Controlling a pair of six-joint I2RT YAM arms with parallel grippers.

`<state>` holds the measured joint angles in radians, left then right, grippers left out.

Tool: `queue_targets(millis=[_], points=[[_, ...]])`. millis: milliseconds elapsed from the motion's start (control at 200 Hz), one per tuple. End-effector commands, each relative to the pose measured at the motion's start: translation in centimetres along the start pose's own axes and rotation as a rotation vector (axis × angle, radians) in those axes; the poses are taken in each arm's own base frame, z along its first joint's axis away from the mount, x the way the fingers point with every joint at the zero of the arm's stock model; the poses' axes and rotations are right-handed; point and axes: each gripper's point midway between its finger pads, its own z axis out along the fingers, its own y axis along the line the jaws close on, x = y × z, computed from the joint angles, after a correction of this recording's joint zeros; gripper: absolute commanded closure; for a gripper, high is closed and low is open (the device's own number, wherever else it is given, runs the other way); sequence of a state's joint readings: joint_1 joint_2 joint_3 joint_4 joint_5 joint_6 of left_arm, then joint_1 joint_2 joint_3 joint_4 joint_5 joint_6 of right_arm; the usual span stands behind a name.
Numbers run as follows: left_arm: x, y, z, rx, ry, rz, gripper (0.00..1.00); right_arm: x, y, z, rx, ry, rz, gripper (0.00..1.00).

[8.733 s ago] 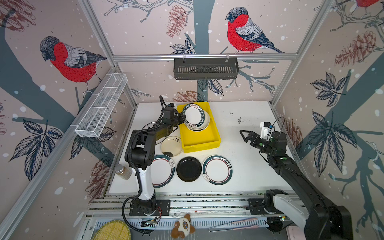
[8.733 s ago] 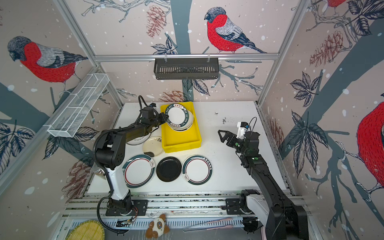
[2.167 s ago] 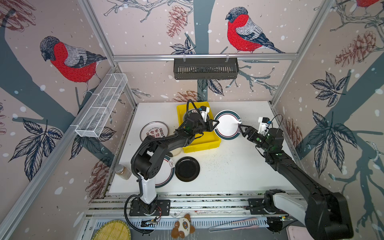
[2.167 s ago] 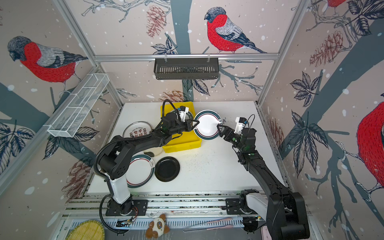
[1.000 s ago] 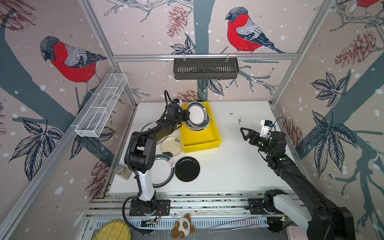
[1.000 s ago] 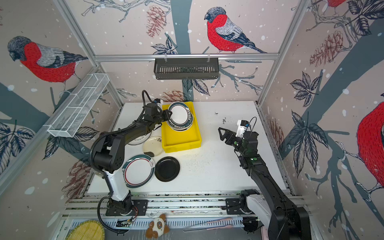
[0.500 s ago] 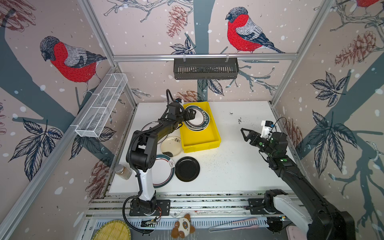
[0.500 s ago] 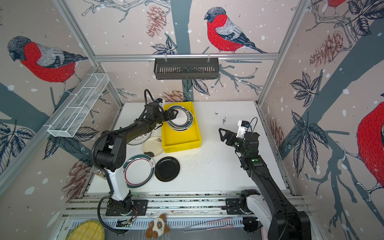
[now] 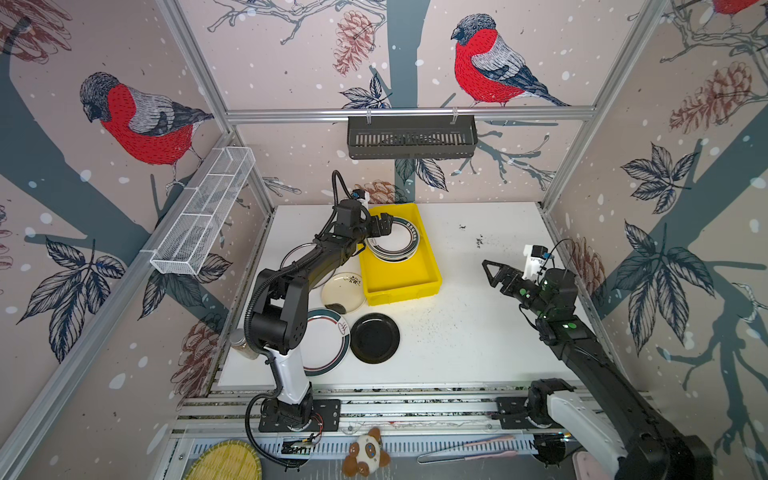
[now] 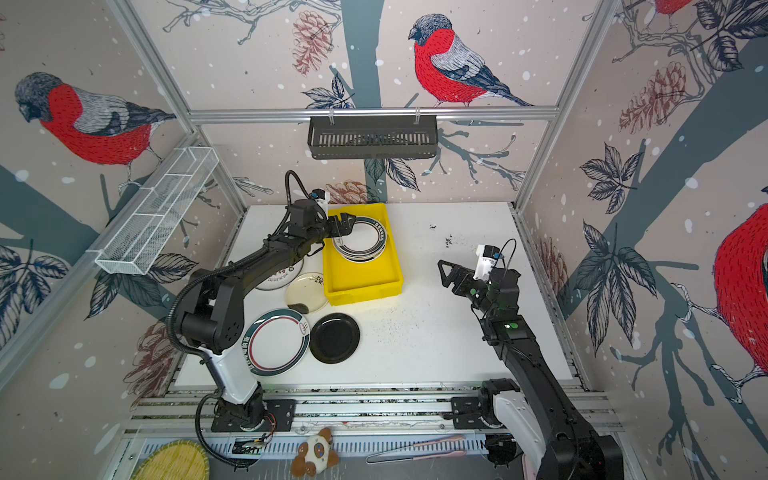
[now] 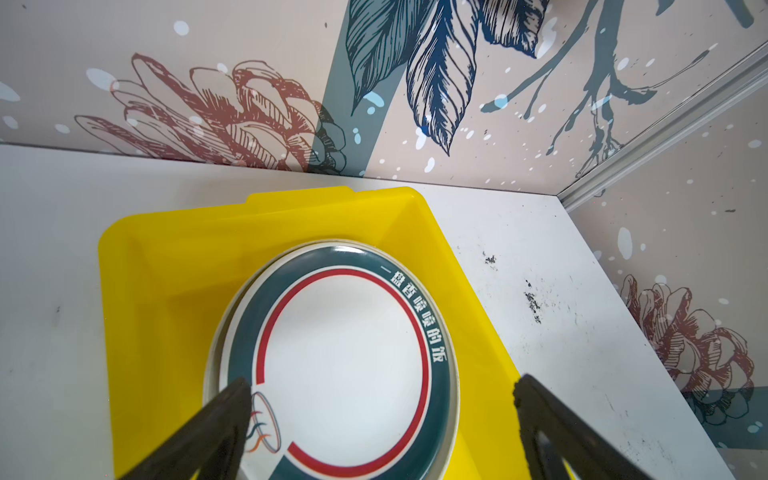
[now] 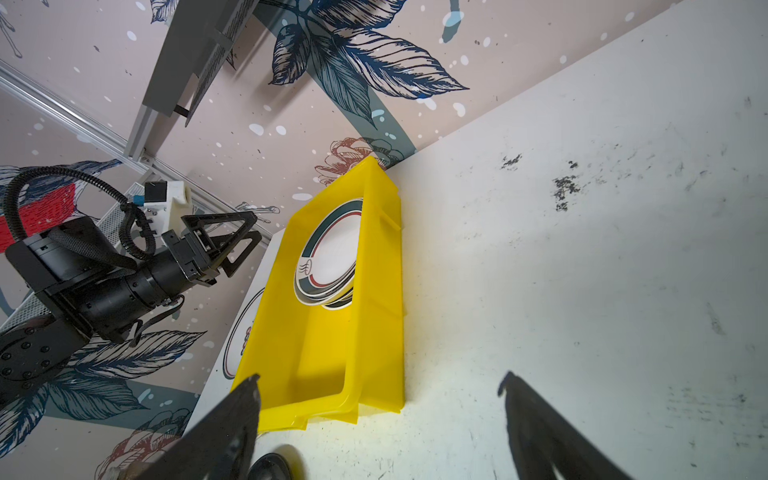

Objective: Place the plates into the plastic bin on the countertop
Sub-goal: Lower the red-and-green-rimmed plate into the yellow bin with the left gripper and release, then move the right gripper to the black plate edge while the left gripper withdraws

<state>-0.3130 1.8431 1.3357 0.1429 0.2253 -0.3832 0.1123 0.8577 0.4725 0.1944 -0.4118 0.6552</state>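
The yellow plastic bin (image 9: pixel 401 282) (image 10: pixel 363 286) stands at the back of the white countertop (image 9: pixel 478 332). A stack of teal-red rimmed plates (image 9: pixel 397 241) (image 10: pixel 363 241) (image 11: pixel 345 357) (image 12: pixel 328 257) lies in its far half. My left gripper (image 9: pixel 385 225) (image 10: pixel 348 224) (image 11: pixel 380 386) hovers open over the stack's edge, holding nothing. On the countertop left of the bin lie a cream floral plate (image 9: pixel 343 291), a teal-red plate (image 10: pixel 276 340), a glossy black plate (image 9: pixel 374 337) and a plate (image 10: pixel 278 276) partly under the left arm. My right gripper (image 9: pixel 490 272) (image 10: pixel 444 270) (image 12: pixel 380 382) hangs open and empty at the right.
A black slotted basket (image 9: pixel 411 137) hangs on the back rail. A white wire mesh basket (image 9: pixel 203 216) is on the left wall. A small jar (image 9: pixel 241 343) stands at the front left corner. Beyond the front edge lie a woven disc (image 9: pixel 224 461) and a plush toy (image 9: pixel 365 453).
My left gripper was shut on a teal-red plate over the bin a second ago. It has opened, and that plate now rests on the stack. The right arm has barely moved.
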Motion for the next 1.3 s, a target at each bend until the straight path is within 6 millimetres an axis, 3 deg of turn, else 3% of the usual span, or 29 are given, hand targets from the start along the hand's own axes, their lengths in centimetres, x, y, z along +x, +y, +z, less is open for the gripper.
queue_targets(millis=[0, 165, 451, 626, 937, 1182, 1297], points=[[0.1, 0.4, -0.4, -0.027, 0.001, 0.019, 0.03, 0.0, 0.6, -0.1, -0.02, 0.0, -0.008, 0.09], [-0.3, -0.7, -2.4, -0.014, -0.043, 0.03, 0.03, 1.6, 1.4, 0.2, -0.048, 0.051, -0.015, 0.09], [-0.8, -1.8, -9.7, -0.041, -0.18, 0.043, 0.03, 8.9, 3.0, 1.9, -0.082, 0.242, -0.018, 0.09], [1.1, -0.9, -13.1, -0.084, -0.2, 0.029, 0.03, 12.4, 5.0, 3.5, -0.138, 0.342, -0.041, 0.12], [3.7, 0.7, -15.2, -0.12, -0.222, -0.023, 0.02, 19.3, 7.7, 7.0, -0.152, 0.552, -0.153, 0.18], [3.5, 0.8, -17.0, -0.106, -0.31, -0.074, 0.02, 22.0, 8.2, 8.1, -0.152, 0.634, -0.234, 0.24], [3.6, 0.6, -16.9, -0.091, -0.311, -0.077, 0.02, 23.5, 8.6, 8.3, -0.161, 0.687, -0.284, 0.29]])
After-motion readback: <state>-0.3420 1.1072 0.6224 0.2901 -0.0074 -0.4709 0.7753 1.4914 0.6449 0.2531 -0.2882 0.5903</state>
